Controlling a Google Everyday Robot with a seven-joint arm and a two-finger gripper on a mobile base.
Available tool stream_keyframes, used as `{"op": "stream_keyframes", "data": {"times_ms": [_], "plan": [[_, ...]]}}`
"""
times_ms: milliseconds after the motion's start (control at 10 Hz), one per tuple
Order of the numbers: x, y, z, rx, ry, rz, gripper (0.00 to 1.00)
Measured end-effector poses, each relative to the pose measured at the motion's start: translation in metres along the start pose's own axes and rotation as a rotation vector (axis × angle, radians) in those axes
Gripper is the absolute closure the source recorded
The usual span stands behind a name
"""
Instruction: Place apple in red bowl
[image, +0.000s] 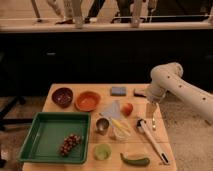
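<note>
- wooden table (98, 90) fills the lower centre of the frame, with a dark counter front behind it.
- white arm (169, 79) enters from the right edge, rises to a rounded joint at upper right of the table, then bends down. the last link hangs about vertical.
- green tray (50, 134) at lower left, with a cluster of dark grapes (70, 144) lying in its lower right part.
- red bowl (88, 100) upper left of table centre, upright and empty. maroon bowl (62, 96) sits just beside it to the left.
- white long-handled utensil (151, 139) lies diagonally at lower right.
- blue sponge (118, 90) near the table's far edge.
- gripper (151, 112) points straight down above the right part of the table, fingers apart, holding nothing. it is right of the apple and not touching it.
- apple (127, 109) rests on the table near centre, right of the red bowl and apart from it. it looks round with no long axis to read, and cannot tell which way the stem points.
- metal cup (102, 125) stands below and left of the apple.
</note>
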Motion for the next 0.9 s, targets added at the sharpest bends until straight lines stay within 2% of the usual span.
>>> {"op": "stream_keyframes", "data": {"times_ms": [200, 700, 900], "plan": [[0.003, -0.004, 0.0034, -0.021, -0.033, 0.005, 0.2], [0.0028, -0.0056, 0.0024, -0.035, -0.03, -0.008, 0.2], [0.0001, -0.0083, 0.0035, -0.043, -0.06, 0.001, 0.2]]}}
